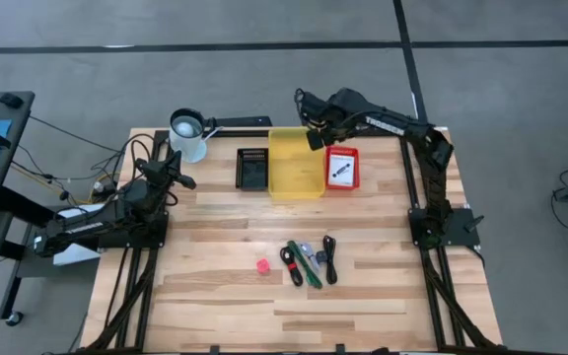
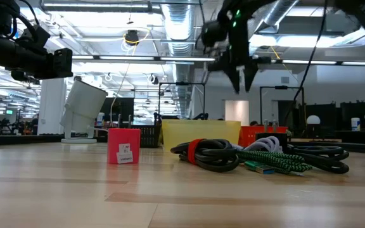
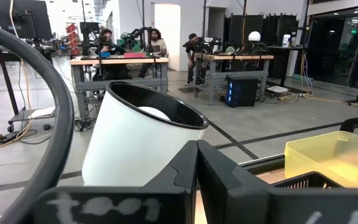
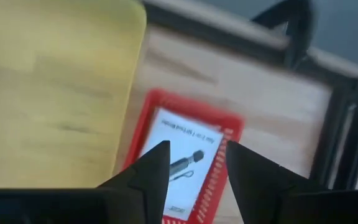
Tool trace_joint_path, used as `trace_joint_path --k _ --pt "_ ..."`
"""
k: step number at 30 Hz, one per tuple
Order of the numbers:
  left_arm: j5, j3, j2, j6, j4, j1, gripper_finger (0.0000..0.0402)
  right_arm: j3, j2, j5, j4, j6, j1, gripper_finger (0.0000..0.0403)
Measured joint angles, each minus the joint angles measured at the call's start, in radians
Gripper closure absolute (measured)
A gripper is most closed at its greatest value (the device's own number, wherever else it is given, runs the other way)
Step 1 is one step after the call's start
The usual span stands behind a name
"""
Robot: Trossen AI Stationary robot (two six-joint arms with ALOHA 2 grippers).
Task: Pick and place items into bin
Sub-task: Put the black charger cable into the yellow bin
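Your right gripper [image 1: 316,134] hangs over the yellow bin's [image 1: 295,161] edge by the red tray [image 1: 341,168], fingers apart, empty; cables [image 1: 310,262] and pink cube [image 1: 262,265] lie well apart at table front; left gripper [image 1: 174,168] near white cup [image 1: 187,134], closed
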Motion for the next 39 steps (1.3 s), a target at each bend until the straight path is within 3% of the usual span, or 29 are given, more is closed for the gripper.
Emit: trace_joint_path --k 7,14,21,27,32,39 --pt "0.0 0.0 0.0 0.0 0.0 0.0 0.0401 0.002 -0.171 0.234 -0.11 -0.095 0.098 0.0257" --pt "0.0 0.0 0.0 0.0 0.0 0.0 0.0401 -0.009 -0.331 0.136 -0.133 -0.373 0.246 0.026" --pt "0.0 0.0 0.0 0.0 0.0 0.0 0.0401 -0.009 -0.477 0.078 -0.132 -0.192 0.373 0.0261" --pt "0.0 0.0 0.0 0.0 0.0 0.0 0.0401 -0.026 -0.605 0.178 -0.078 -0.198 0.514 0.0257" --pt "0.0 0.0 0.0 0.0 0.0 0.0 0.0401 -0.246 -0.779 0.223 0.266 -0.383 0.632 0.0262" --pt "0.0 0.0 0.0 0.0 0.0 0.0 0.0401 -0.8 -1.061 0.178 0.827 -0.537 0.658 0.0259"
